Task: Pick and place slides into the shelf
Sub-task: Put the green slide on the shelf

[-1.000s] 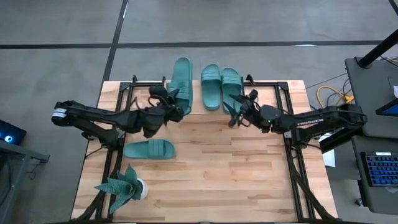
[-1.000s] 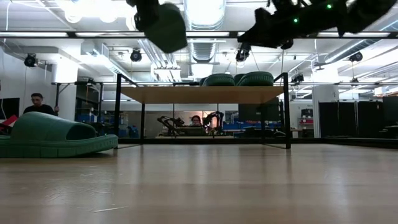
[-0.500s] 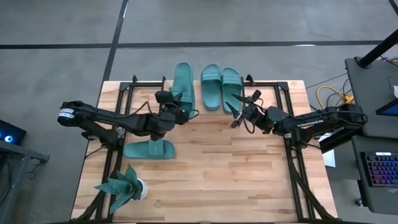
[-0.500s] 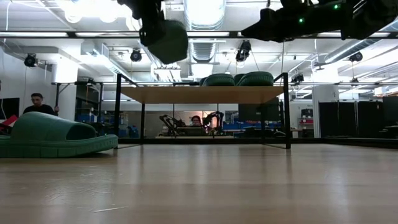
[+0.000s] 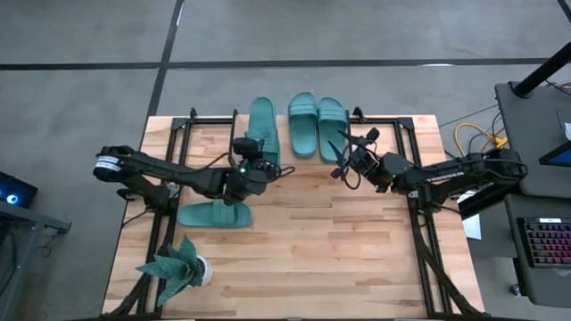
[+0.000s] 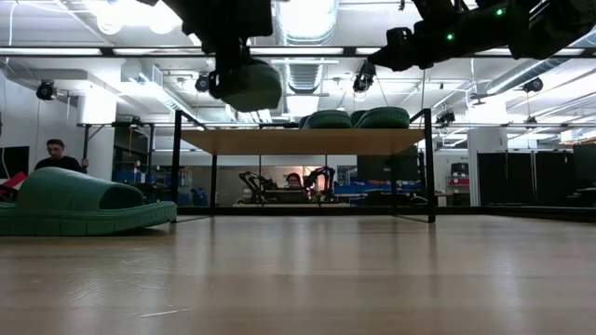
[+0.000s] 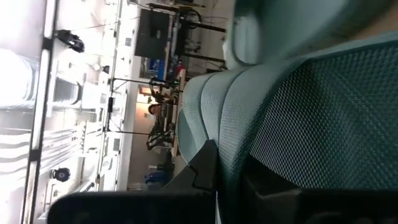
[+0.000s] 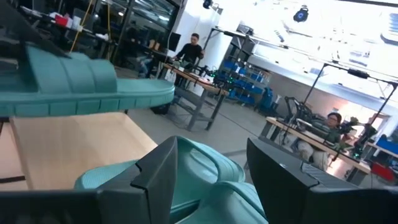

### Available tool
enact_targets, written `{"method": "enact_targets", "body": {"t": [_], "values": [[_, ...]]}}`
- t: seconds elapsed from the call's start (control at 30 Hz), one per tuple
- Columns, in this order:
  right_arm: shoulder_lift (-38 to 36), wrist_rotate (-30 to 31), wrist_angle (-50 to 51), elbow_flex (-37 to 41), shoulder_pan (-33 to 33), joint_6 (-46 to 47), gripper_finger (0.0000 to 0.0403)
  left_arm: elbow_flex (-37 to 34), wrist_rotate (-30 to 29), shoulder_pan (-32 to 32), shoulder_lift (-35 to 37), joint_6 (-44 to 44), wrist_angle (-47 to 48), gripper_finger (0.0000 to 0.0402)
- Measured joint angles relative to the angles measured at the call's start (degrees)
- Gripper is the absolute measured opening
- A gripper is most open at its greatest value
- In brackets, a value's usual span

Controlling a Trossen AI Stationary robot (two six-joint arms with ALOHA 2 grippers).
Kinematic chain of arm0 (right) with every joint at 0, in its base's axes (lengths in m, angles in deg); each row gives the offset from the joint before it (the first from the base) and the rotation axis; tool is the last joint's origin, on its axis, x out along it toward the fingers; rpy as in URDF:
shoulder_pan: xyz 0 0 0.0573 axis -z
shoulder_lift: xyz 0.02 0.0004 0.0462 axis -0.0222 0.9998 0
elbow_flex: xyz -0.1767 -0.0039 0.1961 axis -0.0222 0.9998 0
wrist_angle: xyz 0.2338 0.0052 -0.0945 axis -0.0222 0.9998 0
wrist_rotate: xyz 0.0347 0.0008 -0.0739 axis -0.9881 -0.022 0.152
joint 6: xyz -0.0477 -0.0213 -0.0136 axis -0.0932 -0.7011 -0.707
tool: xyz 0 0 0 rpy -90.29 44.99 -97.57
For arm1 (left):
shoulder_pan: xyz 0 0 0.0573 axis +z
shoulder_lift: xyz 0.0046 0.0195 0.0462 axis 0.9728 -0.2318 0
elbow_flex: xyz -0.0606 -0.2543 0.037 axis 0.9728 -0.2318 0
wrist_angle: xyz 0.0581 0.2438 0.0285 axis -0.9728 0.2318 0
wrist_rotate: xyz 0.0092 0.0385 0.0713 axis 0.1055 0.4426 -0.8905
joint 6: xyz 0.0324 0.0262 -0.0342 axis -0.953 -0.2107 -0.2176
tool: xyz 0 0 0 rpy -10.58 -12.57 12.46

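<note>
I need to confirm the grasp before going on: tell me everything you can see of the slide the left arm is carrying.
The carried slide is teal-green rubber with a textured footbed and one wide strap. The left gripper is shut on its near end, holding it in the air lengthwise over the left part of the shelf, pointing away from the arm. In the low view it hangs above the board, touching nothing else. Two matching slides lie beside it on the shelf.

A teal slide (image 7: pixel 311 118) fills most of the frame's right side, its textured surface very close to the lens and its ribbed strap curving toward the centre. The left gripper's dark fingers (image 7: pixel 205 171) press against it at the bottom centre. A blurred, tilted room occupies the left.
</note>
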Motion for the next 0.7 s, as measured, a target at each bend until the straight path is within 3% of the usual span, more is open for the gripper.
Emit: {"method": "enact_targets", "body": {"t": [0.13, 0.3, 0.7], "values": [[0.0, 0.0, 0.0, 0.0, 0.0, -0.02, 0.0185, -0.24, 1.99, -0.02, 1.06, 8.61, 9.3, 0.0], [0.0, 0.0, 0.0, 0.0, 0.0, -0.13, 0.0185, -0.45, 10.78, -0.04, 4.37, 17.63, 18.87, 0.0], [0.0, -0.02, 0.0, 0.0, 0.0, -0.17, 0.0185, -2.8, 10.99, -0.04, 6.01, 22.02, 23.53, 0.0]]}}
